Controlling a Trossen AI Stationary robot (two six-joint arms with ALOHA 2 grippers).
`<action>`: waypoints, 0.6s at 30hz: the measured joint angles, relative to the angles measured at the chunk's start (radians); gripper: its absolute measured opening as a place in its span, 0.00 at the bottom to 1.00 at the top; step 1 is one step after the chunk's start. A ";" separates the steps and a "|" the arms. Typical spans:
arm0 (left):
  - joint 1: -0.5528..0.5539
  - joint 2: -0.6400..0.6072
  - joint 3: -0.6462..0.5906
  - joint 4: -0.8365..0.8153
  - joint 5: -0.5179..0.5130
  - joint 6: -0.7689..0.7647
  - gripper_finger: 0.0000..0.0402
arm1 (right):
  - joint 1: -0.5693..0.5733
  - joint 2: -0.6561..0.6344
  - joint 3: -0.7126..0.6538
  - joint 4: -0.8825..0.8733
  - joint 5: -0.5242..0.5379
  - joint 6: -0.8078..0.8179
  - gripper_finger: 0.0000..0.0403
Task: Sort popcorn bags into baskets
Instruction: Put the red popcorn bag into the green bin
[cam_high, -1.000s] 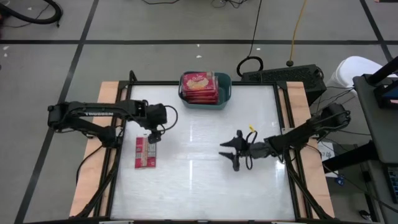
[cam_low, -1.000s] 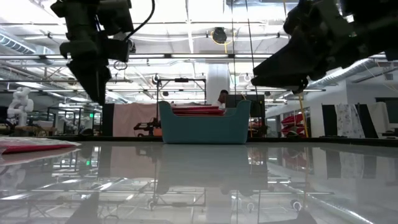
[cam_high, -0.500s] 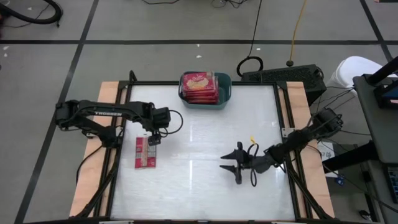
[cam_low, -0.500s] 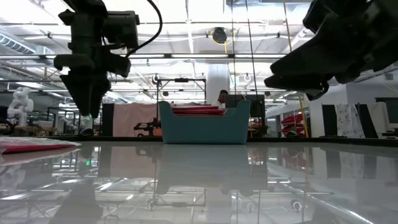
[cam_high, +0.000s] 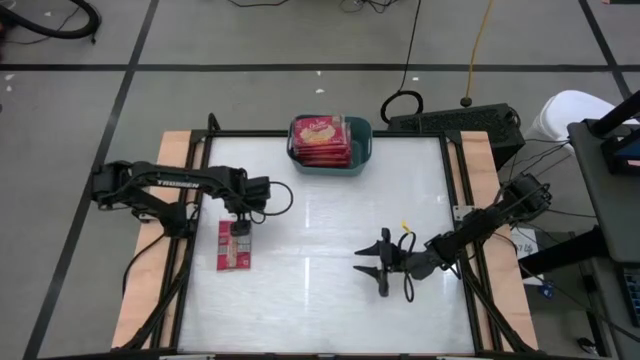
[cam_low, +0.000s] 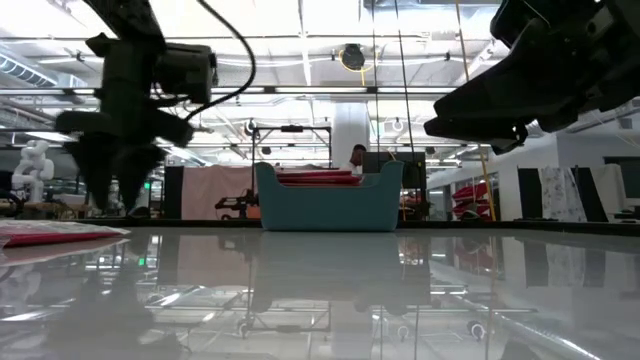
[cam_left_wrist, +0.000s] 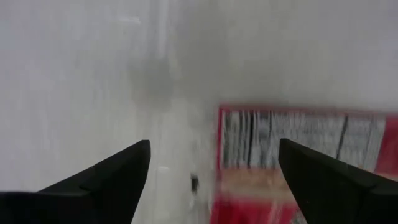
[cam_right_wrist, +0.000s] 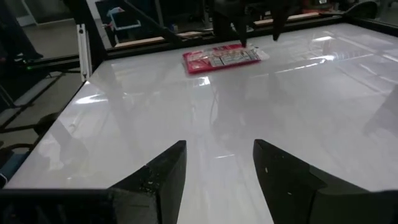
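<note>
since one popcorn bag (cam_high: 235, 245) is lying outside the basket (cam_high: 360, 150), the left gripper (cam_high: 240, 226) is hovering open-fingered above it; the right gripper (cam_high: 372, 262) is waiting, spread.

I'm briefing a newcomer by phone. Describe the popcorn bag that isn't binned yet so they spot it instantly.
Start at the white table and go to the left arm's side. Under the open left gripper lies one flat red popcorn bag, grey-white printed panel up. It is alone on the table; the others are stacked in the teal basket.
</note>
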 joint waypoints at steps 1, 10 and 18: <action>0.000 0.002 0.003 0.018 0.000 -0.001 0.87 | 0.000 0.000 0.000 -0.001 0.000 -0.004 0.44; -0.009 0.059 -0.005 0.028 0.073 -0.099 0.76 | -0.002 0.000 0.000 0.007 0.000 -0.058 0.44; -0.053 0.184 -0.005 0.040 0.106 -0.117 0.65 | -0.007 0.000 0.000 0.019 -0.001 -0.075 0.44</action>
